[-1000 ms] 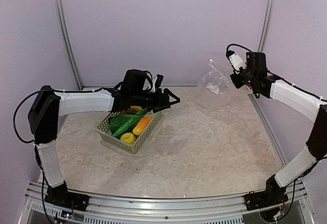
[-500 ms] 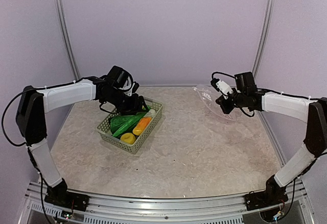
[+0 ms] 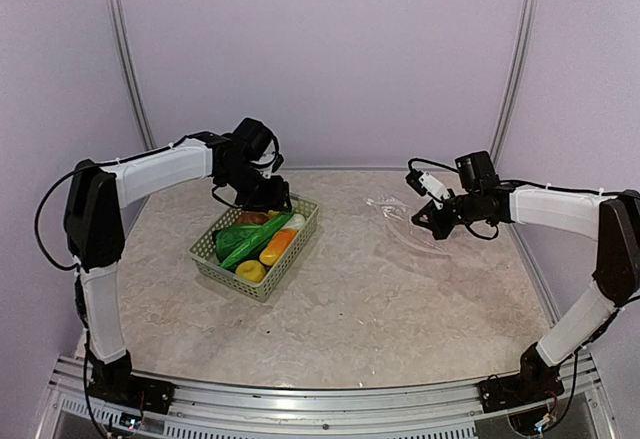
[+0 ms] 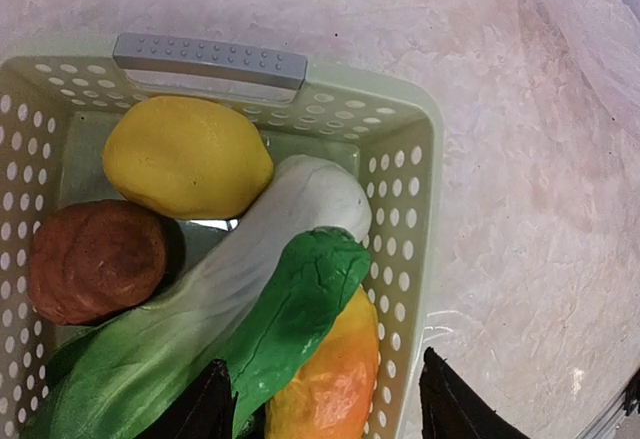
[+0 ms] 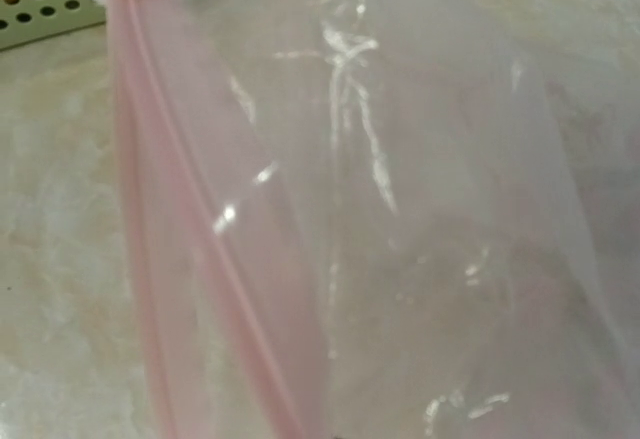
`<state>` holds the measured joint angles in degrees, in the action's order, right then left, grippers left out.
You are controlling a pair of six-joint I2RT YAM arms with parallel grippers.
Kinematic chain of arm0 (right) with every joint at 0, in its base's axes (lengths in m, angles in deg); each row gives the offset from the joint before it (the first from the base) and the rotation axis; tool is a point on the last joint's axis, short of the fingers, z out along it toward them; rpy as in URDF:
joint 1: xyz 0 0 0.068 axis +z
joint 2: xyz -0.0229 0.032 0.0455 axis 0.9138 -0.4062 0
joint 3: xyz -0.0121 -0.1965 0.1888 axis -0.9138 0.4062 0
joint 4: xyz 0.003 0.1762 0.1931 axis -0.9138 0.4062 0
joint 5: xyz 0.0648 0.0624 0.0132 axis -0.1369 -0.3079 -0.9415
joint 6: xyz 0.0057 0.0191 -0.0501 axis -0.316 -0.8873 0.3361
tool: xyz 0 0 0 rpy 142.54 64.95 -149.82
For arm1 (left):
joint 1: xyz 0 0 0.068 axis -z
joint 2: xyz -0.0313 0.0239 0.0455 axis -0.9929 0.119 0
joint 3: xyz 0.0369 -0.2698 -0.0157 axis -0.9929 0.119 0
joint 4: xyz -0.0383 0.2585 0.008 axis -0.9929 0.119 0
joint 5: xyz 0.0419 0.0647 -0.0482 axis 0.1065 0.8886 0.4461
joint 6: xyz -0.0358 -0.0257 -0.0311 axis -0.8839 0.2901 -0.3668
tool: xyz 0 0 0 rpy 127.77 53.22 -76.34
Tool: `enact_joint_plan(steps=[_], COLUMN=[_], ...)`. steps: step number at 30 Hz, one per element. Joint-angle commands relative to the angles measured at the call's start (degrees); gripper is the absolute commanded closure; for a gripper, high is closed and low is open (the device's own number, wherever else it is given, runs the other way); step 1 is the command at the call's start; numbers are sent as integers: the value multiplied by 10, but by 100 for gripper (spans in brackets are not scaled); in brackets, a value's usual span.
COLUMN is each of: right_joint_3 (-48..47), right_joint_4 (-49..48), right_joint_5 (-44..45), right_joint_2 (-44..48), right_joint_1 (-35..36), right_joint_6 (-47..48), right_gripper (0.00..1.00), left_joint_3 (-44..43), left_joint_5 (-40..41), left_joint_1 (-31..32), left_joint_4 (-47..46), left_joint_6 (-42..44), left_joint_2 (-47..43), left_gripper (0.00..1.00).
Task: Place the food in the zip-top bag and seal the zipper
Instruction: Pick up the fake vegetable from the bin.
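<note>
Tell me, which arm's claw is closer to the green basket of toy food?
Left. The left gripper hangs just above the far end of the basket, over the food; the right gripper is well off to its right, at the clear bag.

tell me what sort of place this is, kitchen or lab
Likely a robot test cell, not a kitchen: two arms bolted at a marbled table's edge, bare lilac walls, toy food in a basket.

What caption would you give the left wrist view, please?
Open left gripper above basket holding lemon, brown piece, leafy vegetable, orange piece.
</note>
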<state>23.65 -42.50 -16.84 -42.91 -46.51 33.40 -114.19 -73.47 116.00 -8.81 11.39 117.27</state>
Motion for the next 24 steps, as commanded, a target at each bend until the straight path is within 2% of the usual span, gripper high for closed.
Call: enact_joint_plan(steps=[1, 11, 24], right_joint_3=[5, 10, 13], right_joint_4=[0, 0, 1], right_joint_5=[-22, -23, -17], right_joint_2=[13, 24, 27], right_joint_1=[0, -1, -1], right_joint_6=[2, 6, 10], right_gripper=[100, 100, 100], left_joint_3=[-46, -117, -177], left_joint_5=[54, 60, 64], left_joint_1=[6, 11, 14], left_joint_4=[65, 99, 122], left_joint_6=[29, 55, 79], left_joint_2=[45, 101, 157], left_gripper=[41, 42, 59])
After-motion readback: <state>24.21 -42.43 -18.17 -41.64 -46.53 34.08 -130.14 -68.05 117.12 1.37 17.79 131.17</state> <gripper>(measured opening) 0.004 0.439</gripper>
